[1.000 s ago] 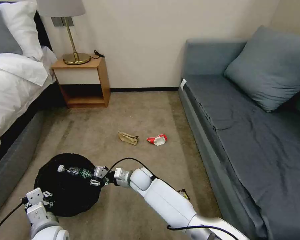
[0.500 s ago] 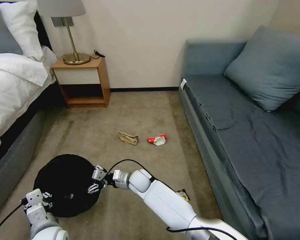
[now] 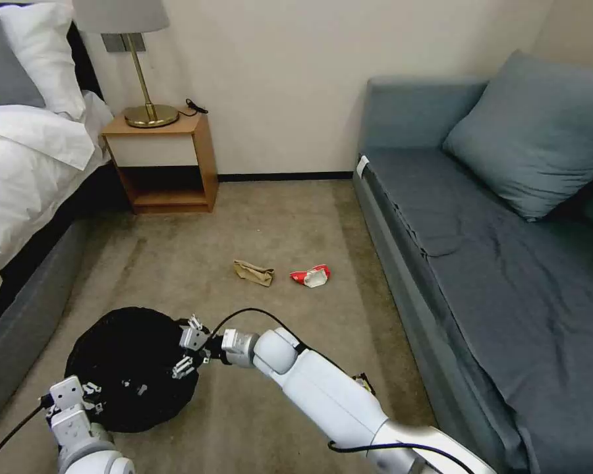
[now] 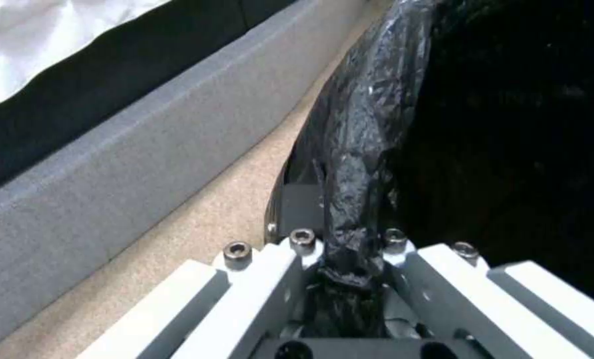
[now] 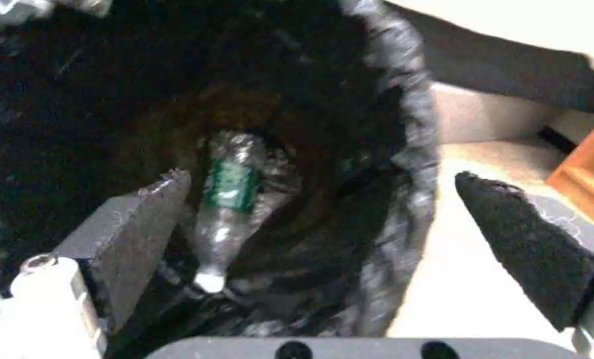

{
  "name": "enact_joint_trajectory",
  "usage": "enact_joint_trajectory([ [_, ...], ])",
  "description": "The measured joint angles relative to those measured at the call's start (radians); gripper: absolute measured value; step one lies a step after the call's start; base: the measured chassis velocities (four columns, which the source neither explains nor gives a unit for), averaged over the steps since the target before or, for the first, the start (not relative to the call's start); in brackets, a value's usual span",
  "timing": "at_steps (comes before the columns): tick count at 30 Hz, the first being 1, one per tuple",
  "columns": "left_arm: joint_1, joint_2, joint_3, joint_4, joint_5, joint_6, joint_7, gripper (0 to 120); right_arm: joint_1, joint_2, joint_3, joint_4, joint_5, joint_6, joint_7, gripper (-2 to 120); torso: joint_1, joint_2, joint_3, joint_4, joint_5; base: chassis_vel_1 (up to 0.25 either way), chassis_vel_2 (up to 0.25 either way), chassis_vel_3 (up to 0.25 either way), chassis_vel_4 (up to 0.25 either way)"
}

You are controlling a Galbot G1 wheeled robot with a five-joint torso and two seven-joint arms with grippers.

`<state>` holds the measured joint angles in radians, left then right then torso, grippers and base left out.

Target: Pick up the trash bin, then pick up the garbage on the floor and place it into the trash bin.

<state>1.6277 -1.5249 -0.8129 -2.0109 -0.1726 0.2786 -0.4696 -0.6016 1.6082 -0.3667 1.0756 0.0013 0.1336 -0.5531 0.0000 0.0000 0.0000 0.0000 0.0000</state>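
Because its two dark-padded fingers (image 5: pixel 144 219) stand wide apart with nothing between them, the right gripper (image 3: pixel 190 347) reads as empty, poised over the right rim of the round trash bin lined with crinkled black plastic (image 3: pixel 130 368). One pad hangs inside the mouth and the other outside the folded bag edge, so the jaws straddle the rim rather than touch it, as far as the right wrist view shows. Directly below lies the clear plastic bottle with a green label (image 5: pixel 229 199), resting at the bottom of the liner, cap end toward the camera.

At the bin's near-left edge the left gripper (image 3: pixel 72 398) is closed on a bunched fold of the black bag and the rim beneath it, which seems to be what keeps the bin steady and its mouth open toward the working arm.

Farther out on the beige carpet, the crumpled brown paper bag (image 3: pixel 254 272) and the crumpled red-and-white wrapper (image 3: pixel 311 276) lie near each other, well apart from the bin. A black-and-yellow snack wrapper (image 3: pixel 362 383) peeks out just behind the right forearm, close to the grey sofa (image 3: pixel 481 217). Three pieces, I judge, are yet to be collected.
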Motion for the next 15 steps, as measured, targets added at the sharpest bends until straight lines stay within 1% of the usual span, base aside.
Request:
enact_joint_trajectory([
  [9,0.005,0.001,-0.005,-0.001,-0.004,-0.004,0.0,1,0.051,0.0,0.029,0.001,0.035,-0.01,0.014,100,0.0,0.0,0.0,0.0,0.0,0.0,0.0,0.0,0.0],
  [11,0.008,0.001,-0.007,0.0,-0.011,-0.008,0.0,1,0.083,-0.013,0.049,0.001,0.053,-0.012,0.02,100,0.0,0.0,0.0,0.0,0.0,0.0,0.0,0.0,0.0],
  [15,0.011,0.001,-0.003,0.001,-0.021,-0.008,0.0,1,0.103,-0.019,0.072,-0.007,0.064,-0.014,0.024,100,0.0,0.0,0.0,-0.0001,0.0,0.0,0.0,0.0,0.0],
])
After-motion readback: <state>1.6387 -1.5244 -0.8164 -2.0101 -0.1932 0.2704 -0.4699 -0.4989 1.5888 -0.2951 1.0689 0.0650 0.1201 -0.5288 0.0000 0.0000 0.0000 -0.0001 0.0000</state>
